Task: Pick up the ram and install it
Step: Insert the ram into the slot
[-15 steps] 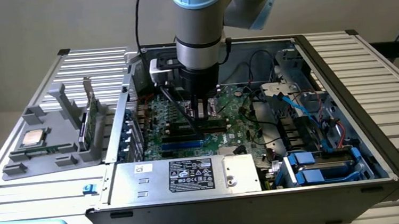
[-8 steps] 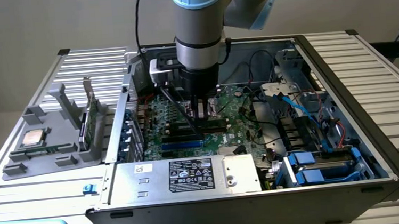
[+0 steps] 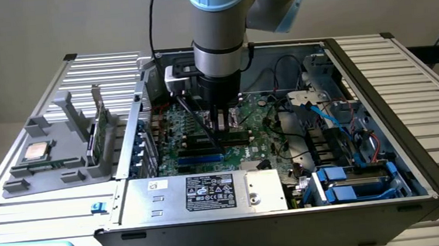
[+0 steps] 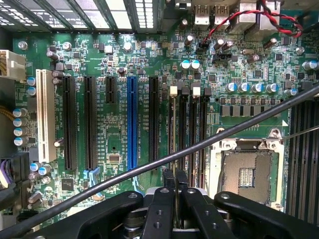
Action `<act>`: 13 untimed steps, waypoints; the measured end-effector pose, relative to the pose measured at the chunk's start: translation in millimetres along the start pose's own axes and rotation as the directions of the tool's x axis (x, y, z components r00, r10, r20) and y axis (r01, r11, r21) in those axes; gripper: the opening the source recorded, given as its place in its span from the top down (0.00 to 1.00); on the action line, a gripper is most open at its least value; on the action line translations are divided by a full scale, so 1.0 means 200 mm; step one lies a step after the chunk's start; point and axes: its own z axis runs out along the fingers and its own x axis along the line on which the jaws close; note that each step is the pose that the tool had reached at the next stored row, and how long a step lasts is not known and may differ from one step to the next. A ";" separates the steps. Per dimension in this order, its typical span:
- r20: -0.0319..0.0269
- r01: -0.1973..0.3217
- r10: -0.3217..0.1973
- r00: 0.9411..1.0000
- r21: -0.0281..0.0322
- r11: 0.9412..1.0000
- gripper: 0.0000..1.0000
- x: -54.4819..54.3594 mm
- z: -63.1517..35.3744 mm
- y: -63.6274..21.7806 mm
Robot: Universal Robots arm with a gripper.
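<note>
At the front of the grey tray (image 3: pixel 9 188), on the exterior view's left, the ram (image 3: pixel 39 168) lies flat beside the silver processor chip (image 3: pixel 35 150). Well apart from it, the gripper (image 3: pixel 222 128) hangs low over the motherboard (image 4: pixel 119 64). Its jaws are almost together, and whether the thin slit holds anything I cannot tell.

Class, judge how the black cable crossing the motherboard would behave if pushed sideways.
The black cable is probably floppy: it runs in a long, gentle bow over the motherboard, so it would likely bend aside rather than resist. Thin and smooth, it is likely light and may slip off a pusher.
</note>
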 end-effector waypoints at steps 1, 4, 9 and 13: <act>0.000 0.000 0.000 1.000 0.000 1.000 0.89 0.00 0.000 0.000; 0.000 0.000 0.000 1.000 0.000 1.000 0.89 0.00 0.002 0.000; 0.000 0.000 0.000 1.000 0.000 1.000 0.89 0.00 0.005 0.000; 0.001 0.000 0.000 1.000 0.000 1.000 0.89 0.00 0.005 -0.003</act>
